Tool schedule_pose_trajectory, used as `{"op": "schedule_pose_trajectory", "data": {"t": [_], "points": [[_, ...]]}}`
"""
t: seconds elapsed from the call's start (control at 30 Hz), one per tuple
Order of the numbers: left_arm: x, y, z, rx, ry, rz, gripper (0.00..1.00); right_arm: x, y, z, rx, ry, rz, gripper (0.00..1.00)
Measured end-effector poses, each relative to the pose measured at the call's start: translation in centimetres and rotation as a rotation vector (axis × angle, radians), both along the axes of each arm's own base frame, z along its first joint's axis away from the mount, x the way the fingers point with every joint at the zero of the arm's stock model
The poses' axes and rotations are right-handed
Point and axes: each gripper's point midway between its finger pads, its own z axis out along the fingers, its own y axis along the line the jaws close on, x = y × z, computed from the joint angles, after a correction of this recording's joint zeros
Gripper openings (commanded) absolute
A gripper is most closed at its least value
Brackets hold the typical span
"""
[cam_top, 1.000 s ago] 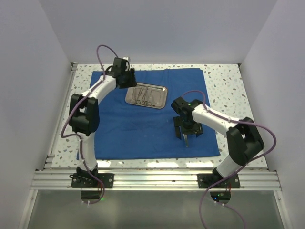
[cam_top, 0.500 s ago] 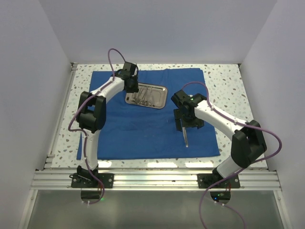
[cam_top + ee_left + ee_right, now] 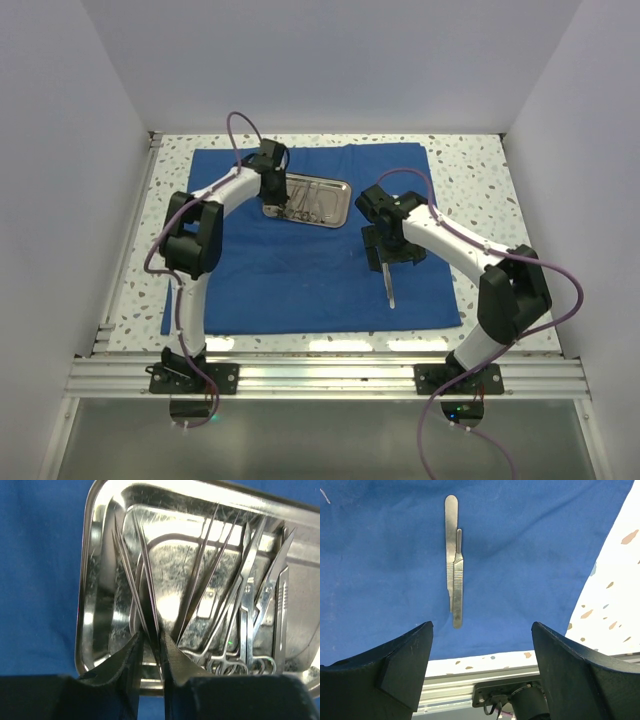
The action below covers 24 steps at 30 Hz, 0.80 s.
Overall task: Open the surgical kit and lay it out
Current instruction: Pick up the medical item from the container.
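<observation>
Left gripper (image 3: pixel 151 639) down at left end of steel tray (image 3: pixel 335 206), fingers pinched together on a pair of tweezers (image 3: pixel 141 575) whose tips point away from the camera. Tray sits far-middle on blue cloth wrap (image 3: pixel 270 280), which is spread flat on speckled table (image 3: pixel 470 170). Rest of tray, going right: second tweezers (image 3: pixel 207 565), ring-handled scissors (image 3: pixel 243 605), flat handle (image 3: pixel 281 615) near mid-tray. Right gripper (image 3: pixel 481 635) hovers over right part of cloth, fingers wide apart, nothing held. Two flat steel handles (image 3: pixel 454 565) lie touching side by side on cloth beneath it, near front edge
</observation>
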Motion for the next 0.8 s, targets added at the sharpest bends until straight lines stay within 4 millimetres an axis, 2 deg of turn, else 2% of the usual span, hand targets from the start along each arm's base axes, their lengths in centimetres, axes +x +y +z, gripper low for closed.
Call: {"op": "schedule_pose_trajectory", "data": {"t": [0.2,0.37,0.8], "points": [[-2.1,0.2,0.8,-0.018,0.017,-0.011,0.31,0.0,0.0,0.0,-0.003,0.002,0.006,0.84],[-3.0,0.2,1.0,-0.027,0.024,-0.02,0.31,0.0,0.0,-0.3,-0.009,0.01,0.007,0.83],[-2.9,0.1,0.6,-0.028,0.032,-0.024,0.27,0.0,0.0,-0.4,-0.01,0.012,0.007,0.83]]}}
